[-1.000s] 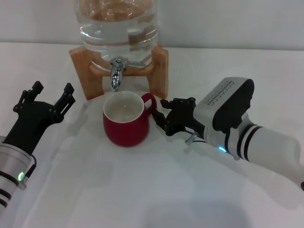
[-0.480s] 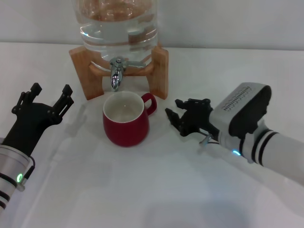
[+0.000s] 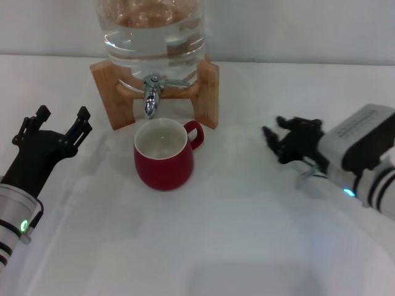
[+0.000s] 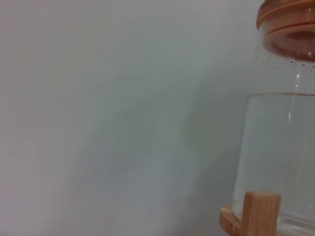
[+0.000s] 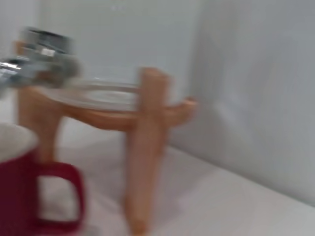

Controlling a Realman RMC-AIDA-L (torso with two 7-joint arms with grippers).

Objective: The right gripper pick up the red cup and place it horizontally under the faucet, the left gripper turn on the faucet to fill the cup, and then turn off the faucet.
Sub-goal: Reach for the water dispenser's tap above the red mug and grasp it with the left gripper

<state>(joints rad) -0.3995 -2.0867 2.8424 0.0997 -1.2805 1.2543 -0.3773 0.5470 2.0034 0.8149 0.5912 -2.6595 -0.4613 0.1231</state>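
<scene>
While the red cup point(image 3: 163, 155) stands upright on the bench point(image 3: 216, 246) under the faucet point(image 3: 152, 96), the right pincer point(image 3: 285, 139) hangs released well apart, left pincer point(image 3: 54, 124) spread empty

Cup: I see the red cup point(image 3: 163, 155) upright on the white surface point(image 3: 203, 240), its handle toward the right, its mouth just below the faucet point(image 3: 151, 96).
Faucet: chrome, on the clear water jug point(image 3: 153, 38) in its wooden stand point(image 3: 207, 92), at the far side.
Right claw point(image 3: 290, 139): prongs spread, holding nothing, well apart from the cup on the right.
Left claw point(image 3: 52, 127): prongs spread wide, empty, left of the cup, near side of the stand.
</scene>
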